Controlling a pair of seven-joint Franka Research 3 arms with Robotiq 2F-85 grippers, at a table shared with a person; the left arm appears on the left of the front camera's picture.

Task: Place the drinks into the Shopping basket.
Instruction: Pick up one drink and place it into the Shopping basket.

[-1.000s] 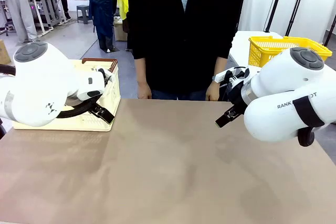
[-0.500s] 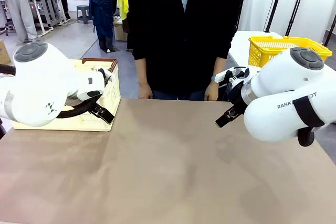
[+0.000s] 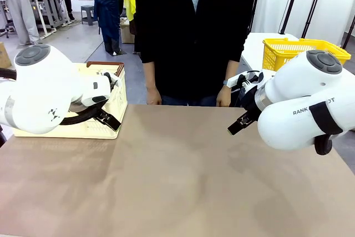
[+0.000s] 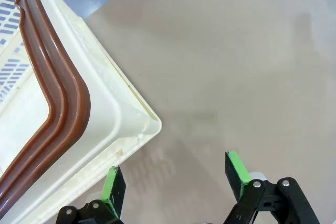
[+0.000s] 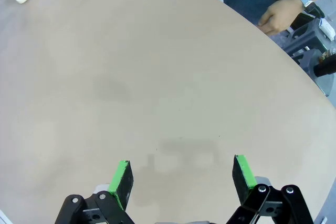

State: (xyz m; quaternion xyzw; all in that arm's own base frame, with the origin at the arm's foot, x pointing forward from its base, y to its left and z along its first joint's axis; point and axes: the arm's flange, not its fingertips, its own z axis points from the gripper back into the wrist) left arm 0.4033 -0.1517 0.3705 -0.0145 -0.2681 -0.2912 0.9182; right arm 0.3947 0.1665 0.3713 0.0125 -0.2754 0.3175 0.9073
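Cream Shopping basket [image 4: 118, 116] lies just beside the left tool [image 4: 173, 169].

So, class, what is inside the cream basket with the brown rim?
Inside the Shopping basket, just its slotted cream inner wall shows. Its bottom is hidden by the rim and, from the front, by the left arm.

One brown table [image 3: 177, 187]. Two baskets: one cream basket [image 3: 119, 97] far left, one yellow basket [image 3: 280, 54] far right. Two robot arms [image 3: 39, 90] [image 3: 305, 106]. One person [image 3: 194, 37] at the brown table, two hands [image 3: 153, 97] [image 3: 224, 99] showing.
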